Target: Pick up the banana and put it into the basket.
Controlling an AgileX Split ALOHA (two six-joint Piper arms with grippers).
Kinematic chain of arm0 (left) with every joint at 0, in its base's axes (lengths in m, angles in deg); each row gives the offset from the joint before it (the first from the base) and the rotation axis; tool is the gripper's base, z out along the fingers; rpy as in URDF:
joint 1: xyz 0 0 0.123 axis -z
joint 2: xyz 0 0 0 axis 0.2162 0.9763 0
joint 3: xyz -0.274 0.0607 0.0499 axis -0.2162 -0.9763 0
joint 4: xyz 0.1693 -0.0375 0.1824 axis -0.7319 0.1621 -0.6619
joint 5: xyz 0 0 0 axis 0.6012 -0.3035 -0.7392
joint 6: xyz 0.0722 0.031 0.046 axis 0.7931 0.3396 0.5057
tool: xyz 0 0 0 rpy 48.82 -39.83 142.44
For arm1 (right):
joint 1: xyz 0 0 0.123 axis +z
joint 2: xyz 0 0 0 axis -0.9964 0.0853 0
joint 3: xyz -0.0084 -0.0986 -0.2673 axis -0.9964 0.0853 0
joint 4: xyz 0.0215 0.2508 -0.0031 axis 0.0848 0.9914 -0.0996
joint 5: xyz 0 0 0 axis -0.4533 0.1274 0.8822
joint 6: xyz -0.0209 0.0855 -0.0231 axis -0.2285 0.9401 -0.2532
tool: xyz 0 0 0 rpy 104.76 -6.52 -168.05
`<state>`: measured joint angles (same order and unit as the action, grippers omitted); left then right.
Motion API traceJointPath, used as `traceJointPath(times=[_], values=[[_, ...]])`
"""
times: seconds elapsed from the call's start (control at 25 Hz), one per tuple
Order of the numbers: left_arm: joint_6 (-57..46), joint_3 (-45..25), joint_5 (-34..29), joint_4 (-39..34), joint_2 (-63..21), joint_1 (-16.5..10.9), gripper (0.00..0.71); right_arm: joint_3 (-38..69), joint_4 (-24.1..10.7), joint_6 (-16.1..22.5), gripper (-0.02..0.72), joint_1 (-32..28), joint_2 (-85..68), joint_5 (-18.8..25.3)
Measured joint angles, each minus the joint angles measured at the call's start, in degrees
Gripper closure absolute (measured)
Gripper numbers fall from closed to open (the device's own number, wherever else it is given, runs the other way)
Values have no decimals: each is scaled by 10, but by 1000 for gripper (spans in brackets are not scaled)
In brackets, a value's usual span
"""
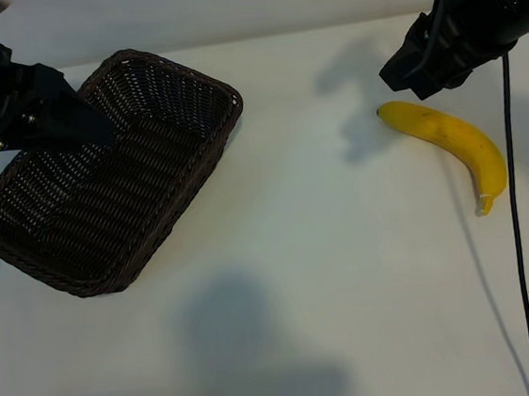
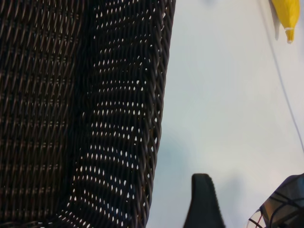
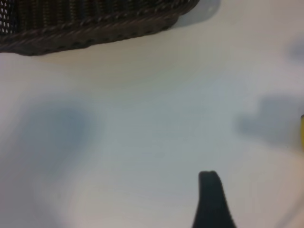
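Banana (image 1: 448,146): lies on the white worktop (image 1: 330,276), on the right side, well apart from the basket (image 1: 101,177).
Long way of the banana: it runs slanting, blunt end up near the right gripper (image 1: 417,68), pale stem tip pointing down and away.
Nearer arm: the right one. It hangs well above the blunt end, not touching.
Right jaws: open quite wide, holding nothing.
Left gripper (image 1: 77,123): over the basket, jaws open wide, holding nothing.
Banana looks: bright yellow, curved, with faint brown marks.
Next, I think: the left gripper must move and close, while the right stays still.
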<state>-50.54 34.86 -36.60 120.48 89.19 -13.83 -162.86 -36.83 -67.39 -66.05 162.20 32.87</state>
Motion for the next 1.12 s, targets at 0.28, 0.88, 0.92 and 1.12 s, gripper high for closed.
traceJointPath(times=[0.28,0.88,0.92,1.12], values=[[-1,0,0,0,0,0,173,0,0,0,233,0,0,0],[-1,0,26,0,0,0,173,0,0,0,233,0,0,0],[-1,0,35,1,0,0,173,0,0,0,233,0,0,0],[-14,0,43,5,-2,-2,173,0,0,0,233,0,0,0]])
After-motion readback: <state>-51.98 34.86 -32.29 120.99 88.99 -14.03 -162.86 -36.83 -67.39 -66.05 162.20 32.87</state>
